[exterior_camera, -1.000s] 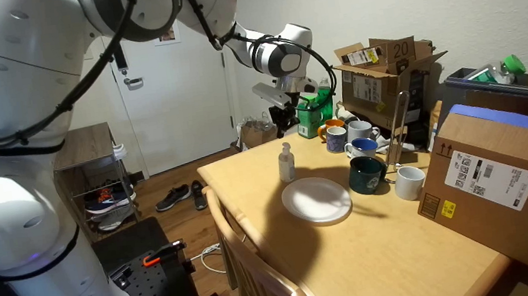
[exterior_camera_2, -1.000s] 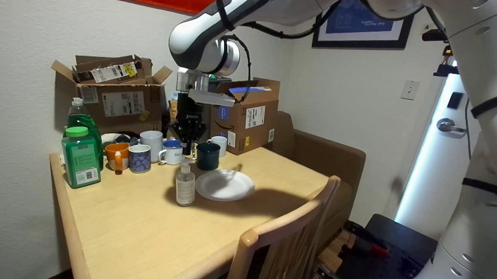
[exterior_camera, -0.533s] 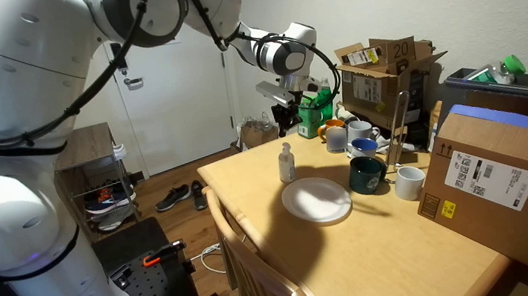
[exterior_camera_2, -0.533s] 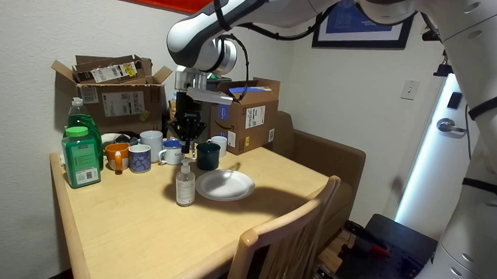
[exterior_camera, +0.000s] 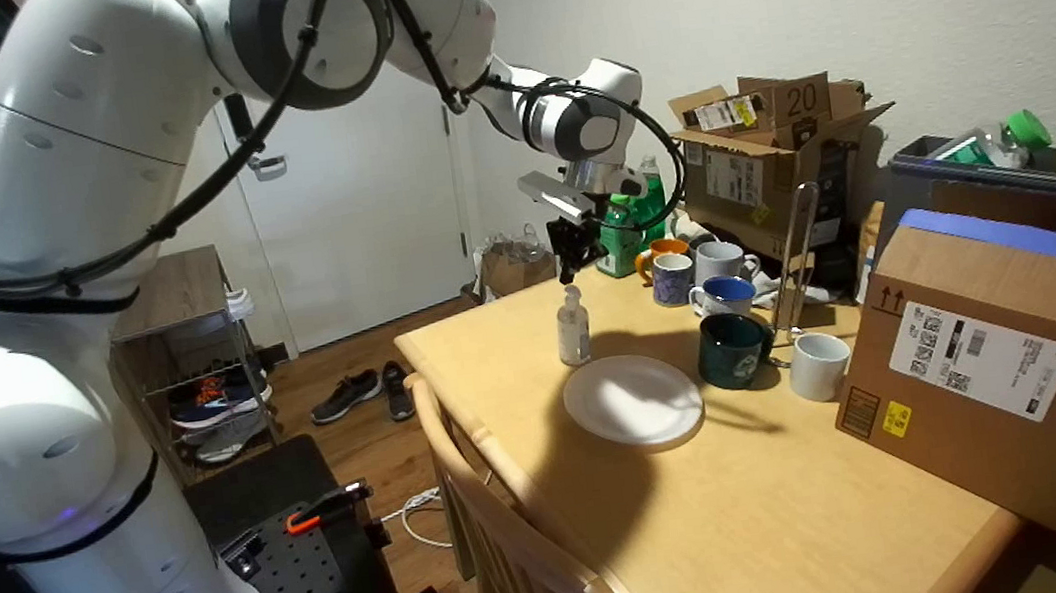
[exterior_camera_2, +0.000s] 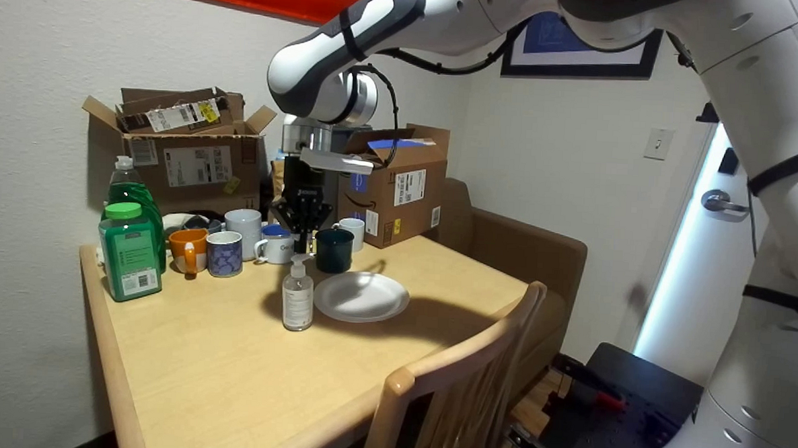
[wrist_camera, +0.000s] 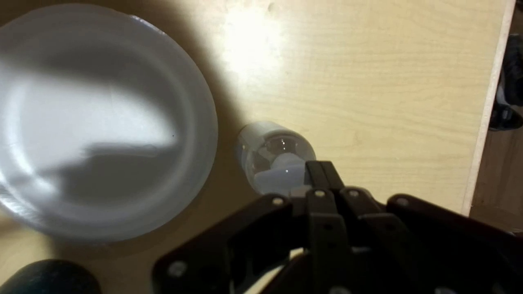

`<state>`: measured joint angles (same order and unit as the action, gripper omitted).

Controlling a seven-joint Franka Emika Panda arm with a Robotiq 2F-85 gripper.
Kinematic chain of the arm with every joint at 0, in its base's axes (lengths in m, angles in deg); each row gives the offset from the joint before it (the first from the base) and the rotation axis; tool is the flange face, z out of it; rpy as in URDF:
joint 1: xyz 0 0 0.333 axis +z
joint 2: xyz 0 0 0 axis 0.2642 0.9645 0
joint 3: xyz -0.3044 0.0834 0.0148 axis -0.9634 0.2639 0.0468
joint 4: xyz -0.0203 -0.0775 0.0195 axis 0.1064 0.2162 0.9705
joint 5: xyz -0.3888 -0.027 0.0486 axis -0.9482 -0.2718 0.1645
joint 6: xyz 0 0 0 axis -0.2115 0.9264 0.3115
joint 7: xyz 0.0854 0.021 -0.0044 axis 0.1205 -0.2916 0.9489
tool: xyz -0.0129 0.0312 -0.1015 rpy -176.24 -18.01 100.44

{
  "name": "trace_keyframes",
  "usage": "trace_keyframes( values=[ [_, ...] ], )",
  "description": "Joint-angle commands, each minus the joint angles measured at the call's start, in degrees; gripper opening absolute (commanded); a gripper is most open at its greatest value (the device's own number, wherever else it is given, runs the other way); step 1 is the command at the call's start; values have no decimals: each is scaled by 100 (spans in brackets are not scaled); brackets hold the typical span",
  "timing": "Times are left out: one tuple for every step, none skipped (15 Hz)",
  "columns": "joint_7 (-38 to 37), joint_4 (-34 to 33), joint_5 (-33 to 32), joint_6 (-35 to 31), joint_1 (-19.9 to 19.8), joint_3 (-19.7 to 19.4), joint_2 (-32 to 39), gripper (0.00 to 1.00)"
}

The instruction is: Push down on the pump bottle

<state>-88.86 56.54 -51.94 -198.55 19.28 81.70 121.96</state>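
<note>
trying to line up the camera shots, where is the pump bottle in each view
In an exterior view: pump bottle just right of centre, pictured above the white plate.
In an exterior view: pump bottle left of and below centre, left of the white plate.
Wrist view: pump bottle near the centre, right of the white plate, top partly hidden by the closed jaws.
Shared landmark: the white plate, in all three.

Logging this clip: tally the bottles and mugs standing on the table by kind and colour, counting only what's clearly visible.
Pump bottle: 1
Green bottles: 2
Orange mug: 1
Purple-patterned mug: 1
Blue-and-white mug: 1
White mugs: 2
Dark green mug: 1
Total: 9
</note>
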Motion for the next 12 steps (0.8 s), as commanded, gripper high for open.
trace_keyframes(
  values=[
    [141, -273, 92, 279, -67, 48, 149, 0],
    [142, -284, 97, 277, -69, 51, 171, 0],
    [152, -298, 114, 283, -77, 59, 199, 0],
    [161, -313, 132, 294, -85, 65, 227, 0],
    [175, -324, 156, 304, -97, 74, 256, 0],
    [192, -346, 182, 330, -106, 79, 274, 0],
    [196, -358, 204, 346, -114, 79, 293, 0],
    [219, -390, 232, 381, -127, 82, 334, 0],
    [272, -421, 259, 425, -144, 85, 372, 0],
    [304, -456, 297, 477, -169, 91, 424, 0],
    [332, -488, 349, 514, -195, 100, 470, 0],
    [395, -531, 424, 554, -230, 109, 537, 0]
  ],
)
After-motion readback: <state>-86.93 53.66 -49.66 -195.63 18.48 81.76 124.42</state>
